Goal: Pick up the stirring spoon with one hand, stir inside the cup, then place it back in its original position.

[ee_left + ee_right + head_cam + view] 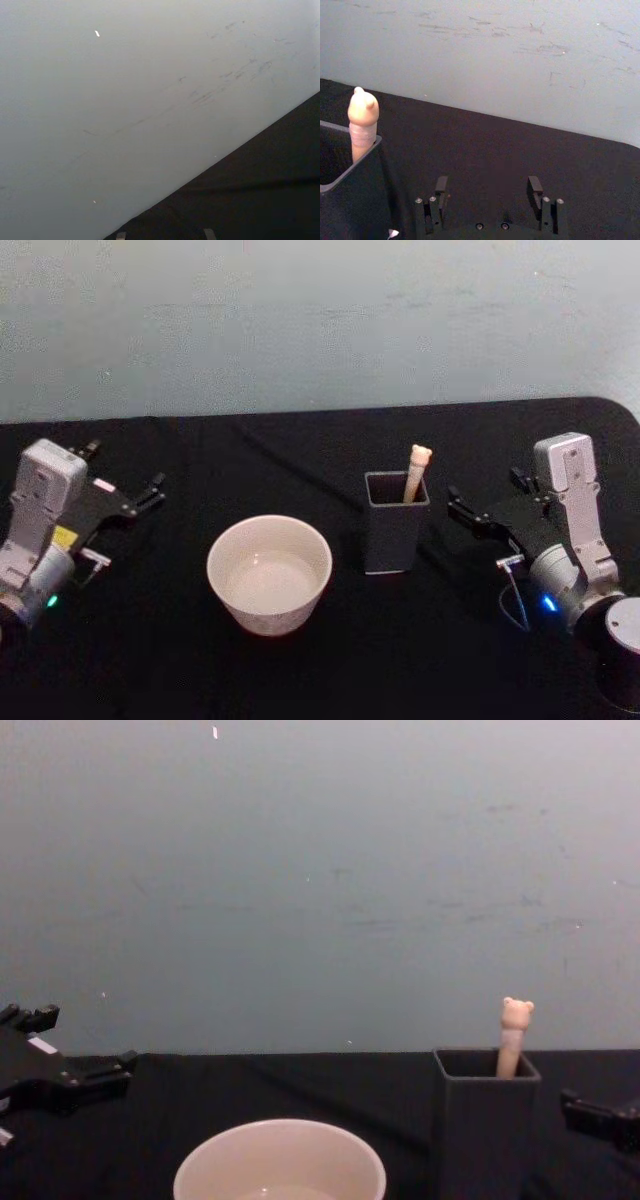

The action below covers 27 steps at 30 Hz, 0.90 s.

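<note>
Just left of the right gripper [462, 512], whose fingers are spread and empty, the stirring spoon [416, 472] stands in a dark square holder [395, 530]. To the holder's left sits the smooth cream cup [269, 573]. The left gripper [150, 492] hovers, apparently parted, above the black worktop [180, 670].

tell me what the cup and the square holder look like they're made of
The cup: probably glazed ceramic, going by its cream-white, smooth wall and thin rim, though plastic is possible. The holder: likely matte plastic, being dark grey, dull and sharp-cornered with no glare, though coated metal can't be ruled out.
</note>
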{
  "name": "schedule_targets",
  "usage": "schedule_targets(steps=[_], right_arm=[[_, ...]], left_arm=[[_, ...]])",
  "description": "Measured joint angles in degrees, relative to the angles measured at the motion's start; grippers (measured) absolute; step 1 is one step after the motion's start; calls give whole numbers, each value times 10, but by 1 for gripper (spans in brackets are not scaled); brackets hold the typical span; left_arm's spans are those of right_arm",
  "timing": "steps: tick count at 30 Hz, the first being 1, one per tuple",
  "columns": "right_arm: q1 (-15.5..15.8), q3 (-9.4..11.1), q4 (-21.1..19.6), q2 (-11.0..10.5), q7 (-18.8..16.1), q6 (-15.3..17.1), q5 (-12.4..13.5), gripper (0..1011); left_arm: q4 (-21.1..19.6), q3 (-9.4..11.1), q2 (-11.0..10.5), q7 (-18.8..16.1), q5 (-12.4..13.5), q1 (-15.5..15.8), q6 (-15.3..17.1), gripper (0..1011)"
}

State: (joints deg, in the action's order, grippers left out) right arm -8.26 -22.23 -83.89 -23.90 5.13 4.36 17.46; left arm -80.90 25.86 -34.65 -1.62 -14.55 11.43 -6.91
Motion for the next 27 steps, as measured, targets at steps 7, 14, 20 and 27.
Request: schedule_targets(steps=[7,14,20,27], right_arm=[[0,0,0,0,0,0,0,1000],[0,0,0,0,0,0,0,1000],[0,0,0,0,0,0,0,1000],[0,0,0,0,0,0,0,1002]], left_arm=[[0,0,0,0,0,0,0,1001],[0,0,0,0,0,0,0,1001],[0,0,0,0,0,0,0,1001],[0,0,0,0,0,0,0,1001]])
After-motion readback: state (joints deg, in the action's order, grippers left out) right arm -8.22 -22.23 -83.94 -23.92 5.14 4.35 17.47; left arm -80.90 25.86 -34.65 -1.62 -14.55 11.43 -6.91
